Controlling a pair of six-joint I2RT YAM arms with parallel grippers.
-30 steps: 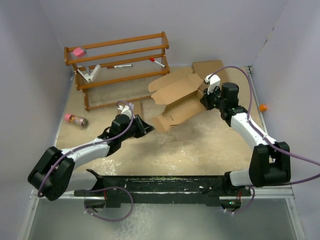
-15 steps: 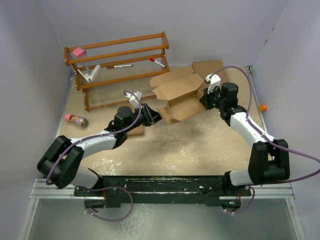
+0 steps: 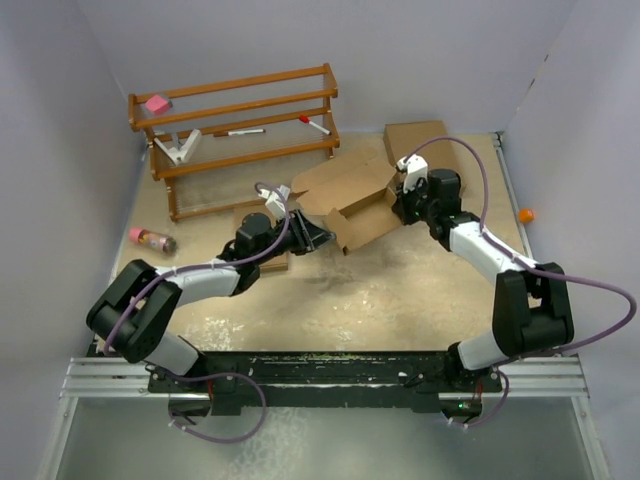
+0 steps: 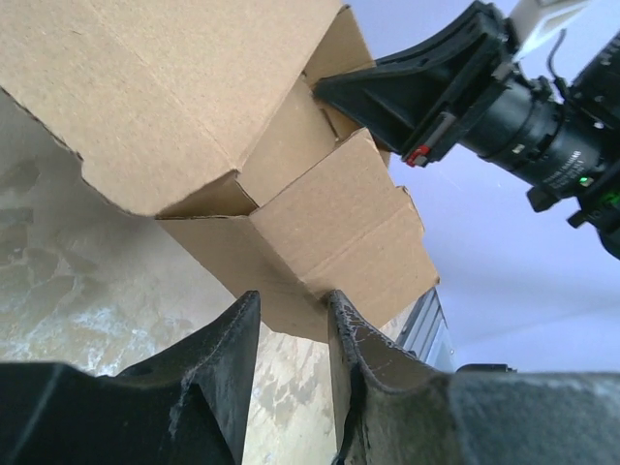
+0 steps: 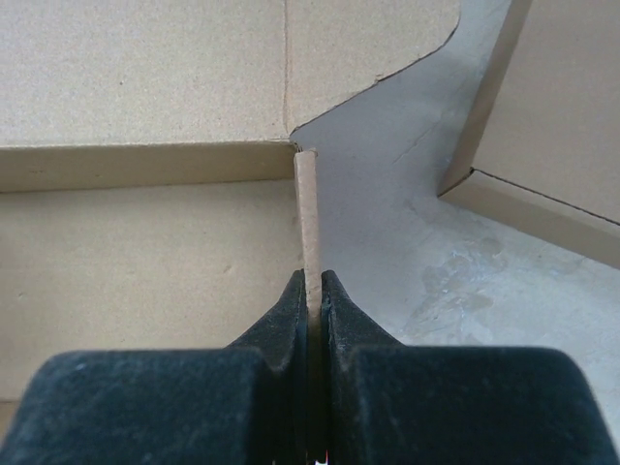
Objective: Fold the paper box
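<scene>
The paper box [image 3: 345,195] is a brown die-cut blank, partly folded up, held up above mid-table. My right gripper [image 3: 398,205] is at its right side, shut on a thin upright flap [image 5: 306,213] seen edge-on between the fingertips [image 5: 312,281]. My left gripper [image 3: 322,238] is at the box's near left corner. In the left wrist view its jaws [image 4: 288,305] stand apart, with the lower edge of a folded panel [image 4: 329,223] just above the fingertips and touching the right one. The right gripper [image 4: 426,97] shows behind the box there.
A wooden rack [image 3: 240,120] with pens and a pink item stands at the back left. A flat brown box [image 3: 415,135] lies at the back right, also in the right wrist view [image 5: 562,145]. More brown cardboard [image 3: 250,212] lies beside the left arm. A pink can [image 3: 150,240] lies at the left.
My left gripper has reached right and forward to the box's near left corner. The box has folded up more; my right gripper stayed nearly in place with its flap.
</scene>
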